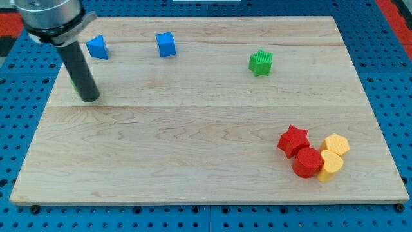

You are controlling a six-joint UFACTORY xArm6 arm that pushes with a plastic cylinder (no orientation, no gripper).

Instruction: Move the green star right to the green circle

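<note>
- A pale wooden board (193, 161) with fine lengthwise grain lies on a blue perforated base (386, 77); small ridged plastic blocks sit on it.
- At the view's far left, the straight dark rod (78, 67) leans down from a grey metal collar, and my tip (89, 98) rests on the wood near the board's left edge. The rod ends bare — no jaws, nothing grasped. A sliver of green (75, 84) shows along the rod's left side; its shape cannot be told, as the rod hides most of it.
- Just up and right of the rod, a blue block (97, 47) of wedge-like shape sits near the top edge.
- Further right, a blue cube (166, 44) stands apart from it, also near the top edge.
- The green star-shaped block (261, 62) sits alone in the upper right part of the board, well apart from my tip and from every other block; its points spread evenly, with no clear long axis, and one point faces the view's top.
- At the lower right, four blocks cluster, touching: a red star (293, 140), a red rounded block (308, 162), a yellow hexagonal block (337, 143) and a second yellow block (331, 165) below it.
</note>
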